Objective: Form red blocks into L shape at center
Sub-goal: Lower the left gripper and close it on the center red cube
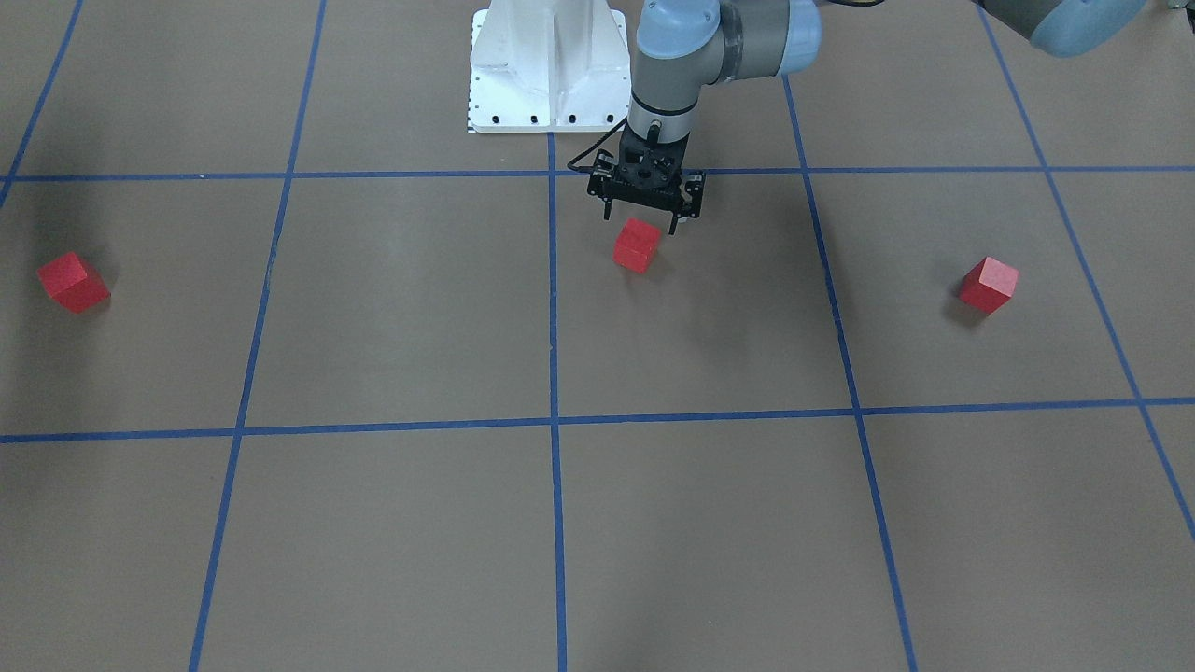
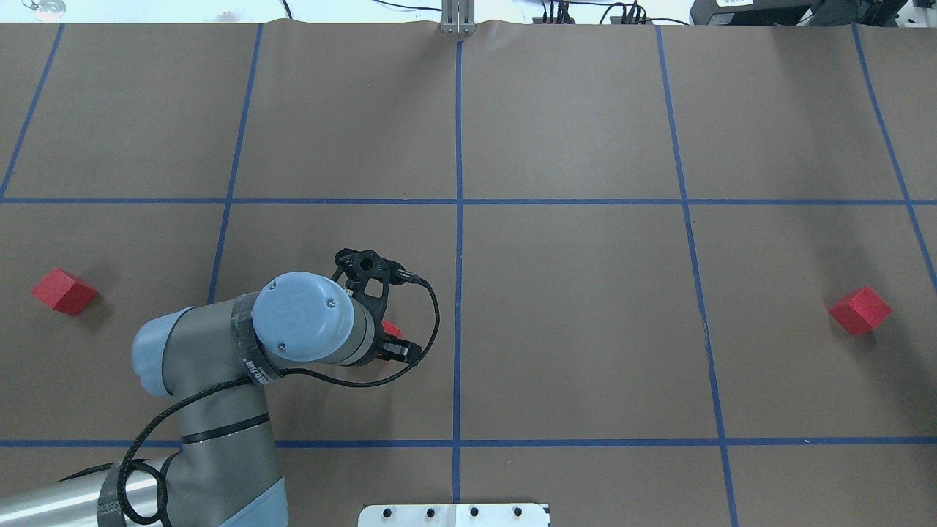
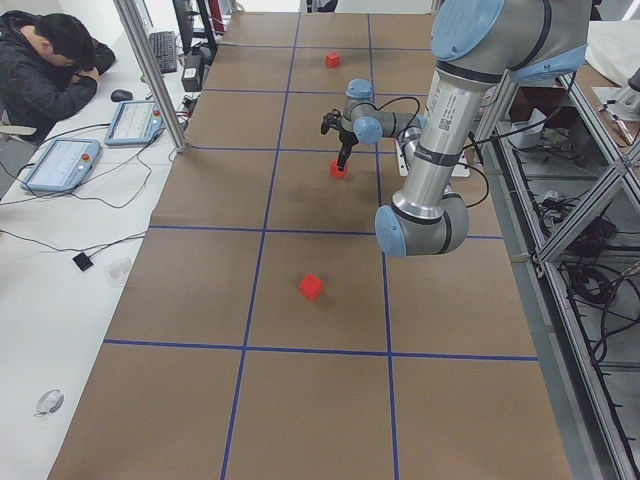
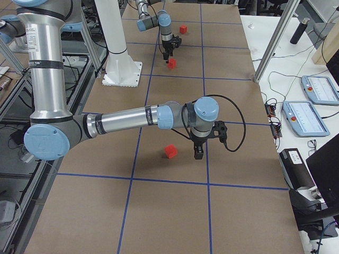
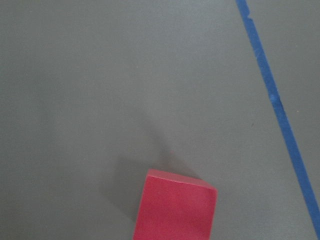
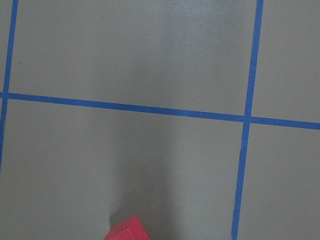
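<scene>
**A:** Which way does the block lie from the left gripper (image 1: pixel 642 219)?

**B:** Almost straight under it, I judge. In the front-facing view the jaws stand apart with nothing between them. The middle red block (image 1: pixel 637 245) rests on the brown surface (image 1: pixel 392 308) just below them. In the left wrist view the block is cut by the bottom edge, so I cannot say it is exactly centred under the jaws.

**A:** Then a small correction, and go down?

**B:** I think so. A cube has no long axis, but its faces are turned against the blue tape lines (image 1: pixel 840 336). The jaws should meet two flat faces, and I cannot tell if they line up.

**A:** And the right gripper (image 4: pixel 197 152)?

**B:** It shows only in the side view, where it appears beside the red block on the robot's right (image 4: pixel 170 151). Open or closed, I cannot tell. The third red block (image 2: pixel 64 290) lies far out on the robot's left, alone.

**A:** Where must the middle one go?

**B:** To the center (image 2: pixel 459 201), which I take as that crossing. The block lies on the robot's left of the middle tape line (image 2: pixel 458 322), so the left arm is the nearer one.
</scene>
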